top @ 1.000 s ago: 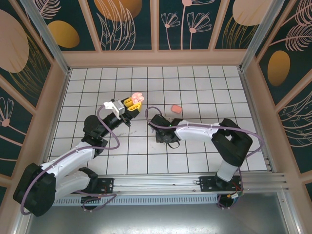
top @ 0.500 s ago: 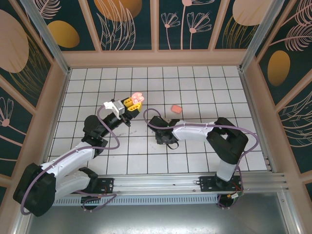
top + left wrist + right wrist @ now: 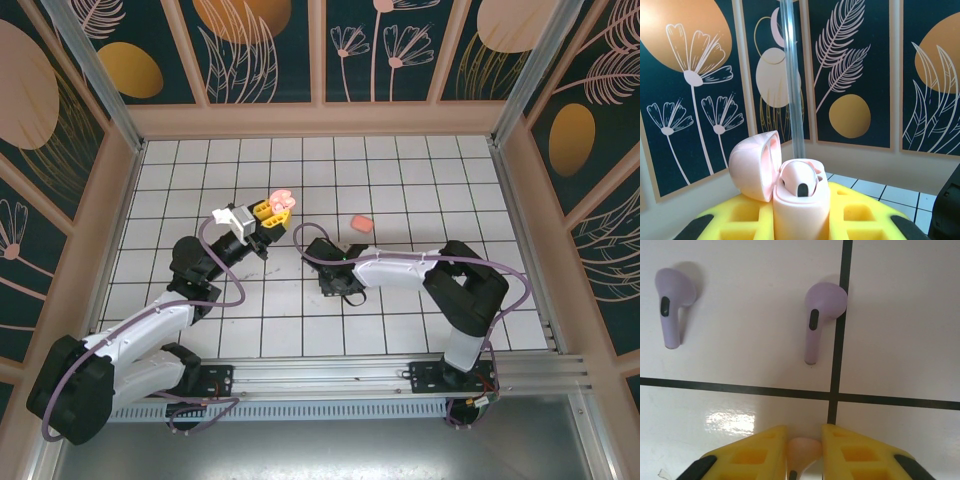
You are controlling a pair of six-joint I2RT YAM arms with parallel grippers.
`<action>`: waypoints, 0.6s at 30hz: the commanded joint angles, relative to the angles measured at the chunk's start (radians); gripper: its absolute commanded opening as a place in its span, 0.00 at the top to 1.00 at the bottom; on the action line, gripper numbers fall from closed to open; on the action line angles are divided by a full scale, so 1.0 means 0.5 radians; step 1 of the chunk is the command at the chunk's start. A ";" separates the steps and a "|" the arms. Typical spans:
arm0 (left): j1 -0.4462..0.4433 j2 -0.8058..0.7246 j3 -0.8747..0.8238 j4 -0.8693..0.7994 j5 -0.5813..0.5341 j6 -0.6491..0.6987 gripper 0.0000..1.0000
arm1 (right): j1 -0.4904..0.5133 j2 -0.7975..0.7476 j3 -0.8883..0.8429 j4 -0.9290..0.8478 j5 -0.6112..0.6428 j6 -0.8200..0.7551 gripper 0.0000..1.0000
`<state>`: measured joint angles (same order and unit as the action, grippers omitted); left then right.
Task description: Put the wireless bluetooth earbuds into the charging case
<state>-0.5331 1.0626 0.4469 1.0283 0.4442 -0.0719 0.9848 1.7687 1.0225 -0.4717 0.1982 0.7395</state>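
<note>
My left gripper (image 3: 272,211) is raised over the tiles and shut on a pale pink charging case (image 3: 801,212). The case stands upright with its lid (image 3: 752,165) swung open, and one pale pink earbud (image 3: 797,180) sits in it. My right gripper (image 3: 804,432) points down at the floor, its yellow fingers closed on both sides of a second pale pink earbud (image 3: 804,450). Two lilac earbuds (image 3: 671,302) (image 3: 821,315) lie on the tiles just beyond its fingertips. In the top view the right gripper (image 3: 335,283) is near the floor's middle.
A small coral-pink object (image 3: 361,222) lies on the tiles ahead of the right gripper. Walls with painted panels enclose the floor on three sides. A metal post (image 3: 791,75) stands in the corner ahead of the left gripper.
The right gripper's fingers have closed in around the pale pink earbud, and that arm's elbow has shifted slightly left. The left arm and case have not moved.
</note>
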 commanded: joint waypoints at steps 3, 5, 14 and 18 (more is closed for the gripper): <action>-0.010 -0.033 0.006 0.048 -0.002 -0.006 1.00 | 0.022 -0.050 0.004 -0.001 0.017 0.016 0.81; -0.010 -0.033 0.005 0.048 0.001 -0.011 1.00 | 0.022 -0.101 0.001 -0.005 0.040 0.021 0.82; -0.011 -0.049 0.011 0.052 0.025 -0.001 1.00 | 0.023 -0.527 0.099 -0.041 0.262 -0.081 0.84; -0.008 -0.042 0.017 0.051 0.042 0.002 1.00 | 0.023 -0.760 0.241 -0.033 0.380 -0.223 0.84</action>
<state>-0.5331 1.0565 0.4469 1.0283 0.4454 -0.0719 0.9901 1.4704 1.0718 -0.4797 0.3073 0.6922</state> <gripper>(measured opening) 0.222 0.162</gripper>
